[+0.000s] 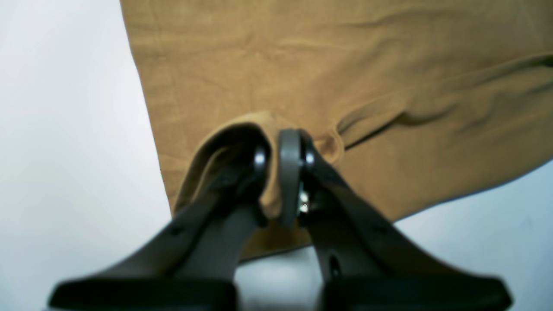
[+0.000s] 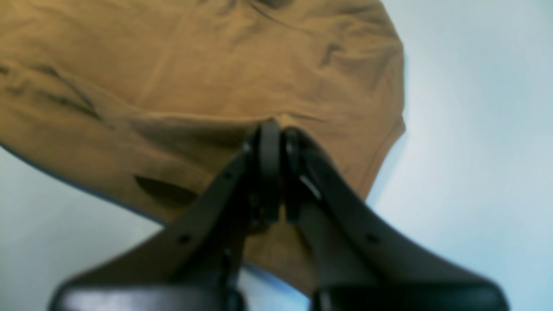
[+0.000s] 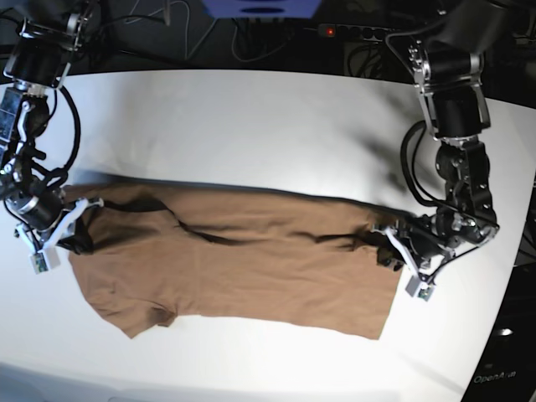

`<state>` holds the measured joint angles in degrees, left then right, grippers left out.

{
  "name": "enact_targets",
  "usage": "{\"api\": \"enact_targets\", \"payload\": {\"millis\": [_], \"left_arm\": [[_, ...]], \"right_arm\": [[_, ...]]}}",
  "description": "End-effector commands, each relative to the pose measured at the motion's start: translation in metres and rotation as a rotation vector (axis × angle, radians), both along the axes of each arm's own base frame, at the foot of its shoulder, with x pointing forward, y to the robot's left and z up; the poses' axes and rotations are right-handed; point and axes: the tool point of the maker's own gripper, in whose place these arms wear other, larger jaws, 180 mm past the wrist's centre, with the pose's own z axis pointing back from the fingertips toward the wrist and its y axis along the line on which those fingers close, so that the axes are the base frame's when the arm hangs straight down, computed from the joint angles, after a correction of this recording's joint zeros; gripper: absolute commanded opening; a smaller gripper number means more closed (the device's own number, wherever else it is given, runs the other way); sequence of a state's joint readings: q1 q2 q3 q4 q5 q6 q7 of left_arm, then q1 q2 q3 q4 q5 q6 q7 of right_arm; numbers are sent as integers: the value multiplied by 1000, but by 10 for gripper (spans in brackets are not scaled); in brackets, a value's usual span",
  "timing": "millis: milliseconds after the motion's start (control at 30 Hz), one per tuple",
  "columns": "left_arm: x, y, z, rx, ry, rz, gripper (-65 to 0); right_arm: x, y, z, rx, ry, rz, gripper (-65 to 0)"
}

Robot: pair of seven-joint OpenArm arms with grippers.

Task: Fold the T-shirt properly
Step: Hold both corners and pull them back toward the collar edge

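Base view: one brown T-shirt (image 3: 243,268), spread lengthwise across the white worktop (image 3: 251,126), stretched between two arms. Left claw (image 1: 276,172): jaws clamped on a bunched fold of the shirt's edge, cloth wrapped over one finger. Right claw (image 2: 276,142): jaws pressed together, pinching the fabric at the opposite end, near a sleeve; picture blurred.

My two wrist pictures look soft and blurry, while the top view is sharp, with bright light on the white table (image 3: 251,117).
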<state>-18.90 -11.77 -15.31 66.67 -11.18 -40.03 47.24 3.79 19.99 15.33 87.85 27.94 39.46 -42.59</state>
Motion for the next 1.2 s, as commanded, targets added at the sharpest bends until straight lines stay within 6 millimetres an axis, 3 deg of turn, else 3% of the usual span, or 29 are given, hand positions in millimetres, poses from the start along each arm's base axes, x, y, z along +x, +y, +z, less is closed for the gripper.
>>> {"api": "enact_targets", "payload": {"millis": [0,267,700,867,1167], "left_arm": [[17,4,22,-14,-75,10,-617],[18,11,24,-8,-84,19,-617],[25,18,34,-21,-149,35,-617],[19,19,14,-45,-95,48,-617],[29,18,16,-84,-125,67,-617]], "right_arm": [[9,-3,17,11,-65,3,-643],[9,-10,-1,59,-47,-25,-643],[10,19,-10,68,-33,54,-643],[6,23,-14,66,-47,69,-643],[6,19,-24,-28,-41,61,-643]]}}
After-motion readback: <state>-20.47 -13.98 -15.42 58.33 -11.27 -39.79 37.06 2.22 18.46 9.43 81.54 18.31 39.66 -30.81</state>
